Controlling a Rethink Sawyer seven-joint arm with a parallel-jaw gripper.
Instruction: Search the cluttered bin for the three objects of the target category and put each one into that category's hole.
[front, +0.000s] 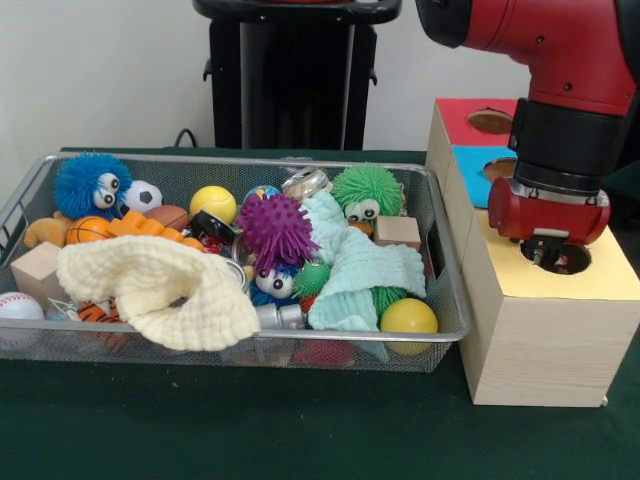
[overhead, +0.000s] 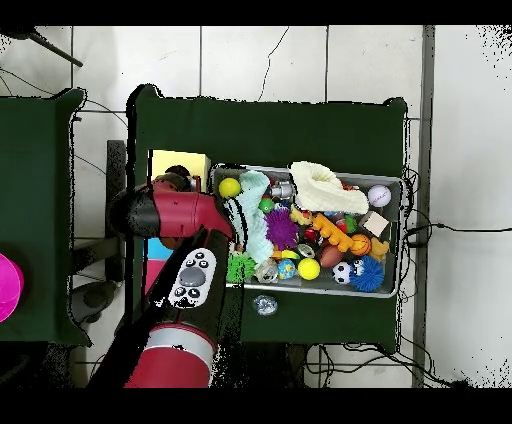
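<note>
At right of the front view: gripper (front: 548, 252) over the yellow hole (front: 560, 259) of the wooden box (front: 540, 335); whether its fingers are spread cannot be told. Centre-left: mesh bin (front: 440, 330) on the green counter (front: 300, 430), holding balls, fuzzy toys, cloths.

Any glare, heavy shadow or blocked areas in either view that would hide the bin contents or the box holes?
Front view: even light, wire bin contents readable; gripper covers the yellow hole. Overhead view: the arm hides most of the box.

Toy-crammed mesh bin (front: 445, 300) beside three-holed box (front: 540, 340).
</note>
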